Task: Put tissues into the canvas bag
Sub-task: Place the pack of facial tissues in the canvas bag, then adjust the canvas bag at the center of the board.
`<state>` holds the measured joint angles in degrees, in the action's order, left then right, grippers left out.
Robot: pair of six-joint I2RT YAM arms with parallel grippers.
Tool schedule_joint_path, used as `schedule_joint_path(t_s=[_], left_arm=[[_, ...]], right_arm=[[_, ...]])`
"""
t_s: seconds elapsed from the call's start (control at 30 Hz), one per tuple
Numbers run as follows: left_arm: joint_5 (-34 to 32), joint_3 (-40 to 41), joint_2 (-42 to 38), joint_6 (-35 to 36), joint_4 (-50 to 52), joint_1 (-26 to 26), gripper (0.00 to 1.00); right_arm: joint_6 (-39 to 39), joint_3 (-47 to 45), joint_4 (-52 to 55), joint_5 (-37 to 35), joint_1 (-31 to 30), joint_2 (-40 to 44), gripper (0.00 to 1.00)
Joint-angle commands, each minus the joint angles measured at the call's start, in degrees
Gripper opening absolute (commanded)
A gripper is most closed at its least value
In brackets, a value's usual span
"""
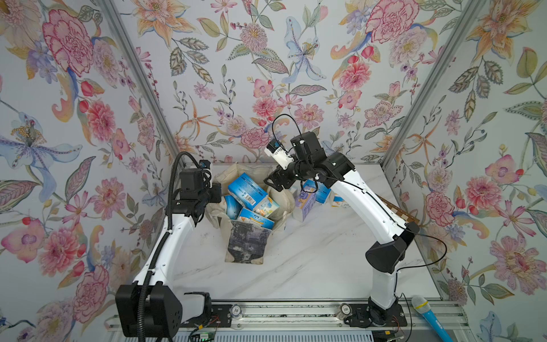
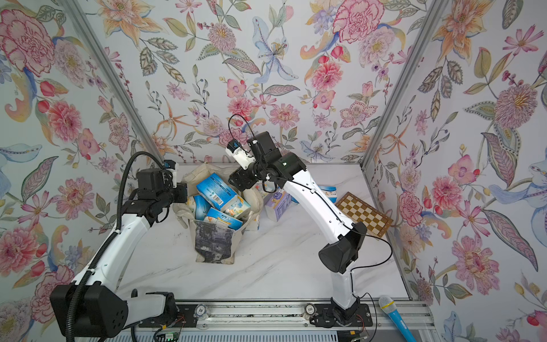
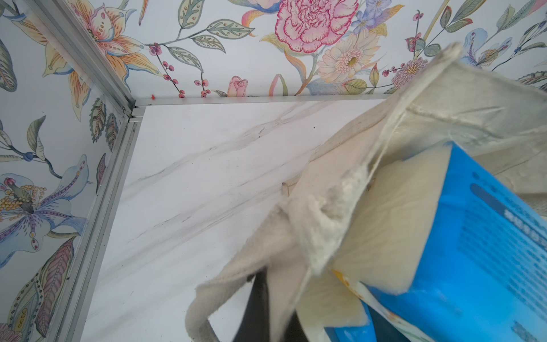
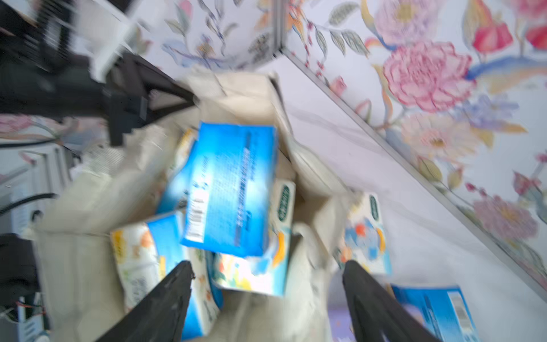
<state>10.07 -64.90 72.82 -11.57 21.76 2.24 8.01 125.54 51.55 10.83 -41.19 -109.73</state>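
**Canvas bag and contents.** The canvas bag [image 1: 248, 247] stands open-mouthed left of centre near the back wall, its printed panel facing the front. Several blue-and-white tissue packs [image 1: 248, 188] are heaped inside; the topmost is tilted, barcode up.

**Hands.** The left hand [image 4: 193, 102] is pinched closed on the bag's rim on the robot's left. The right hand [image 4: 266, 284] hovers over the opposite edge of the mouth, its jaws apart and empty.

**Outside the bag.** A lavender pack [image 2: 278, 204] stands just beside the bag on its right. More blue packs [image 2: 328, 189] lie behind the right arm.

**Open room and surroundings.** Open room lies in front of the bag, between the two arms, on the white marble-patterned worktop [image 1: 310, 263]. A chessboard [image 2: 364, 215] lies against the right wall, and a blue microphone [image 1: 426, 315] lies on the front rail. Floral-papered walls [image 1: 266, 59] close three sides.
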Motion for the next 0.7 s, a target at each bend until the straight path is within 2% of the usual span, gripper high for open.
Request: schedule_joint_path(t_s=[0.0,0.13,0.3,0.37,0.47,0.63,0.67], left_arm=[[-0.07,-0.29,-1.1,-0.51,-2.8,-0.41,0.0],[-0.13,-0.08,-1.19,-0.73,-2.7,-0.44,0.0],[0.56,0.0,-1.51,-1.17,-2.86,-0.32,0.0],[0.81,0.05,-1.71,-1.35,-2.84,-0.47,0.0],[1.53,0.22,-2.14,-1.43,-2.86,-0.45,0.0],[5.74,-0.58,-2.85,-2.0,-3.37,-0.4,0.0],[6.27,-0.95,-2.94,-2.14,-3.35,-0.45,0.0]], right_arm=[[-3.02,-8.69,0.73,-5.2,2.08,2.33,0.77],[-4.76,-17.06,-1.6,-4.36,3.21,5.77,0.74],[-6.62,-20.25,-2.39,-3.19,3.66,5.85,0.68],[-7.19,-20.92,-2.98,-1.64,3.66,5.54,0.61],[-8.07,-21.13,-3.54,1.98,5.41,5.01,0.43],[-8.93,-20.25,-4.57,7.54,5.33,4.62,0.0],[-8.98,-19.84,-4.64,8.42,5.25,4.74,0.0]])
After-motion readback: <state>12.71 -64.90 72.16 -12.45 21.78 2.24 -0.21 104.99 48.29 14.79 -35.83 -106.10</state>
